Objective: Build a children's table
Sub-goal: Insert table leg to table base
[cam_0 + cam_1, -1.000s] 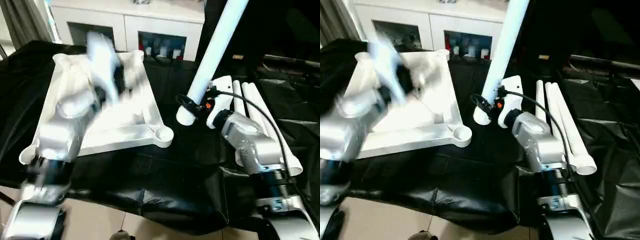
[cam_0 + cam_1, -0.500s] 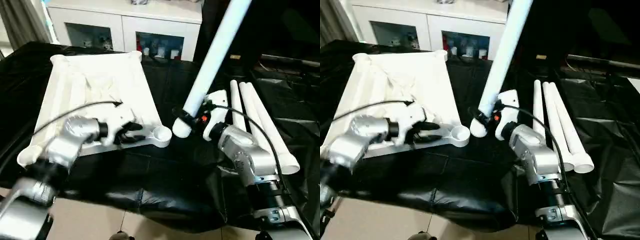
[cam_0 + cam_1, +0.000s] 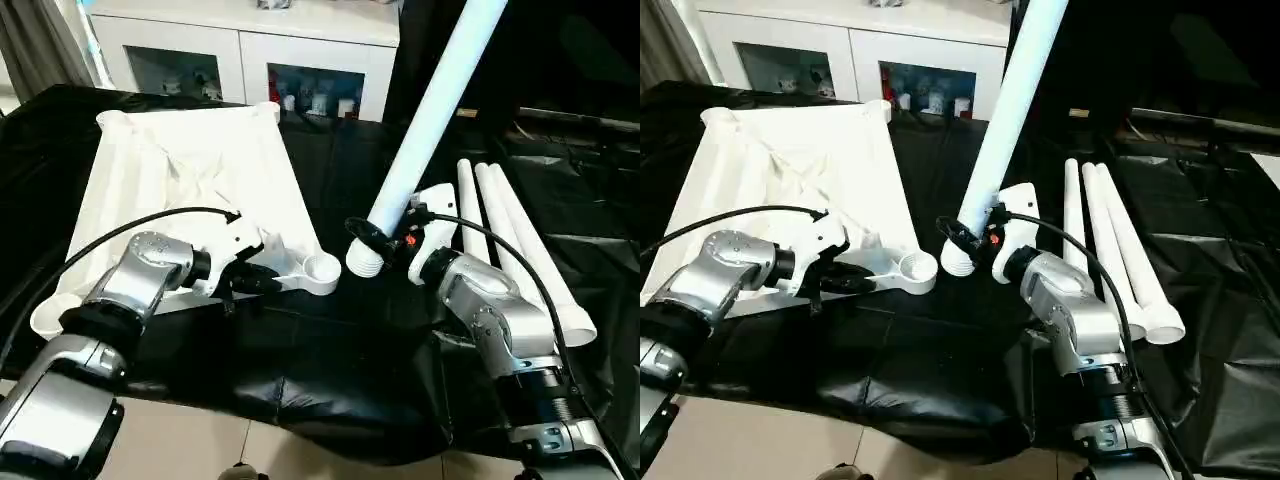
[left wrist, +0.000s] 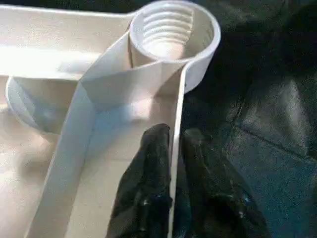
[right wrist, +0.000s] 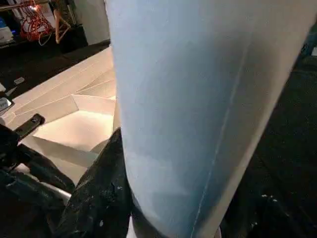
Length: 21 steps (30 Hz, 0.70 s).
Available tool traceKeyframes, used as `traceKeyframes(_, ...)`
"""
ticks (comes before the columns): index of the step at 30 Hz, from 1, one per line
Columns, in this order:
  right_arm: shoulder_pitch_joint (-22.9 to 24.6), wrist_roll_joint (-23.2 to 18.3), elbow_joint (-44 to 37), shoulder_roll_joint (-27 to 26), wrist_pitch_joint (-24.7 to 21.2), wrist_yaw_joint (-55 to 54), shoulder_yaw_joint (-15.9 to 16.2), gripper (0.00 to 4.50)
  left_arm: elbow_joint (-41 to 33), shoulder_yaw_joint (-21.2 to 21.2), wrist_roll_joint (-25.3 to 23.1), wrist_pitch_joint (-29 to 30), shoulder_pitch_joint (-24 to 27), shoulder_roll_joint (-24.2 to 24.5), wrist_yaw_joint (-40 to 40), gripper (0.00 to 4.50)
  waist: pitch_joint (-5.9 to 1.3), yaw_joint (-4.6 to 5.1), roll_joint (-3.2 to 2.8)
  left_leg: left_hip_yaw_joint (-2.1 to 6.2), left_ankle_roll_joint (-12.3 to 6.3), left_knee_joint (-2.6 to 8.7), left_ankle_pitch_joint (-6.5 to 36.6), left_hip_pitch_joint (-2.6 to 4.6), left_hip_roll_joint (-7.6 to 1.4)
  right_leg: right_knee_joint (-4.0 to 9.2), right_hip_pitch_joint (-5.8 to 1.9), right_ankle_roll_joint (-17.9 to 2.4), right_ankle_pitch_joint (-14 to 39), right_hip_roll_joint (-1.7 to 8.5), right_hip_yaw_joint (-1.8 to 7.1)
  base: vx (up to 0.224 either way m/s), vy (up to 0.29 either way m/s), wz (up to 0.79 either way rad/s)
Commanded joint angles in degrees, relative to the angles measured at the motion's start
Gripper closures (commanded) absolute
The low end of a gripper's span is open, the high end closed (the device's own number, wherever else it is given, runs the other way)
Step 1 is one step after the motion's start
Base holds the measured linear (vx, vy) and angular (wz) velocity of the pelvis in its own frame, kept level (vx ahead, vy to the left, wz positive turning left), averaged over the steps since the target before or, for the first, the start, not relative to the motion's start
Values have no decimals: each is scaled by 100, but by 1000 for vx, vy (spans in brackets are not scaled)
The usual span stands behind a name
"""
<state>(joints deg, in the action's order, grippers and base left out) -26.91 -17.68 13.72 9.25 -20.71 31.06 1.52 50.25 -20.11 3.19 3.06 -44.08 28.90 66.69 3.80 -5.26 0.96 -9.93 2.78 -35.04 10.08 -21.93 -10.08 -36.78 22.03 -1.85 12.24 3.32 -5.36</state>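
Observation:
The white tabletop (image 3: 190, 190) lies underside up on the black-covered table, on the left. My left gripper (image 4: 172, 148) is shut on its near rim, one black finger (image 4: 151, 168) inside the wall and one outside, just short of the threaded corner socket (image 4: 173, 29). That socket (image 3: 322, 268) is the near right corner. My right gripper (image 3: 375, 238) is shut on a long white leg (image 3: 430, 110), which leans up and away. The leg's lower end (image 3: 364, 262) hangs just right of the socket, apart from it. Three more legs (image 3: 510, 240) lie side by side to the right.
A white cabinet with glass doors (image 3: 250, 45) stands behind the table. Black sheeting (image 3: 330, 370) covers the table and hangs over its front edge. Cables run along both forearms.
My left arm swung down from above the tabletop to its near edge, and its fingers closed on the rim beside the corner socket. The right arm and its leg hardly moved.

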Motion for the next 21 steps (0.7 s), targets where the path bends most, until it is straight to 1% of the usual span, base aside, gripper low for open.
traceKeyframes(1,18,-13,-161,50,56,-24,-106,265,116,-50,-170,-105,-139,42,25,410,-453,-14,-117,159,158,452,1013,142,-394,413,-302,-1293,169,667,428,0,0,0)
traceKeyframes(2,19,-12,-162,51,56,-22,-108,265,224,-79,-277,-180,-181,54,26,431,-447,-16,-119,160,161,454,1040,143,-396,422,-300,-1286,236,672,429,0,0,0)
traceKeyframes(5,14,8,-158,60,72,-12,-91,265,277,-88,-358,-255,-197,84,26,449,-443,-17,-121,159,180,457,1095,152,-401,433,-291,-1276,327,671,433,0,0,0)
traceKeyframes(7,7,40,-143,75,97,-2,-68,265,268,-92,-418,-308,-185,141,89,450,-442,0,-119,169,192,467,1100,137,-404,425,-303,-1279,332,675,428,0,0,0)
traceKeyframes(9,3,33,-138,71,94,-1,-73,265,239,-80,-434,-335,-166,178,107,450,-445,11,-114,168,186,464,1078,140,-405,418,-303,-1286,290,674,430,0,0,0)
traceKeyframes(12,4,30,-131,67,93,2,-73,265,159,-99,-546,-491,-80,287,105,450,-447,10,-114,157,133,451,1000,135,-393,418,-304,-1324,169,675,433,0,0,0)
traceKeyframes(13,1,22,-128,66,81,5,-77,265,144,-113,-588,-558,-52,308,104,450,-447,11,-97,162,127,457,998,135,-401,417,-310,-1316,181,678,431,0,0,0)
traceKeyframes(14,-4,-15,-131,55,24,18,-86,265,91,-149,-677,-701,21,349,100,450,-449,8,-114,161,120,455,995,142,-403,419,-300,-1309,197,678,429,0,0,0)
traceKeyframes(15,-5,-20,-133,54,16,20,-87,265,81,-154,-688,-717,32,354,100,450,-445,15,-119,164,132,464,1025,147,-414,413,-295,-1304,201,670,428,0,0,0)
traceKeyframes(16,-29,-104,-160,46,-155,65,-87,265,-117,-197,-742,-796,174,392,137,450,-438,16,-110,156,147,467,1087,155,-408,421,-284,-1302,274,663,428,0,0,0)
traceKeyframes(17,-29,-104,-160,46,-155,65,-87,265,-117,-197,-742,-796,174,392,137,450,-442,8,-120,170,156,473,1112,162,-428,415,-289,-1312,289,682,430,0,0,0)
traceKeyframes(18,-43,-247,-238,28,-329,157,-95,265,-375,-178,-681,-799,326,358,163,450,-432,13,-126,161,173,478,1173,170,-425,423,-274,-1314,365,670,430,0,0,0)
traceKeyframes(19,-57,-357,-304,27,-473,231,-95,265,-589,-164,-618,-752,444,314,185,450,-431,17,-111,164,162,482,1175,163,-441,408,-283,-1341,335,679,434,0,0,0)
traceKeyframes(20,-80,-491,-446,80,-682,437,-18,265,-1043,-149,-479,-662,690,197,214,450,-431,13,-88,150,146,480,1162,168,-443,418,-280,-1340,332,677,436,0,0,0)
traceKeyframes(21,-87,-504,-481,107,-716,501,17,265,-1163,-146,-444,-620,753,158,215,450,-440,5,-93,152,144,475,1108,164,-451,391,-294,-1349,262,685,437,0,0,0)
